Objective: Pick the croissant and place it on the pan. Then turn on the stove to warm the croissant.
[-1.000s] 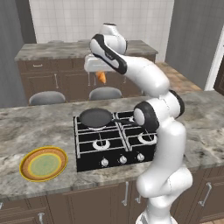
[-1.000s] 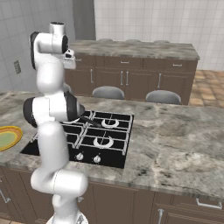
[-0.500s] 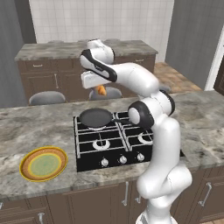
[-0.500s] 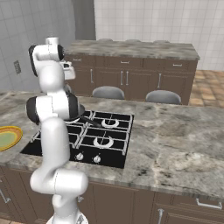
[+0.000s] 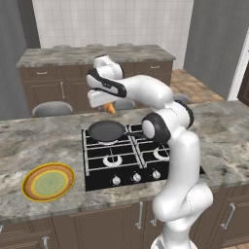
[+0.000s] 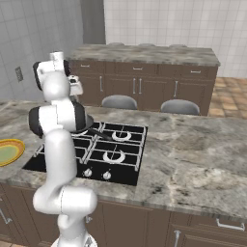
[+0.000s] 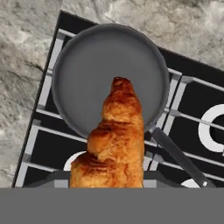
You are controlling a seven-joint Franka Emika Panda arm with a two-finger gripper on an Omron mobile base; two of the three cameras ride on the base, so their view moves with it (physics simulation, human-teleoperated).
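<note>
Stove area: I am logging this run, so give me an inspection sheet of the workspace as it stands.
Surface: grey stone counter.
Job's things: croissant held in the air above the pan; pan bare, on the stove at a rear burner; knobs along the front edge.
Clutter: yellow-rimmed plate on the counter beside the stove.
Grippers: gripper shut on the croissant.
Cables: nothing seen.
Surroundings: two stools, back cabinets, tiled wall.

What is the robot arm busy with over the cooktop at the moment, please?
The arm is holding the croissant in its gripper, up in the air above the pan. The pan sits empty on the back left burner of the stove, so the croissant has not yet been set down. A yellow-rimmed plate lies on the counter to the left of the stove.
</note>
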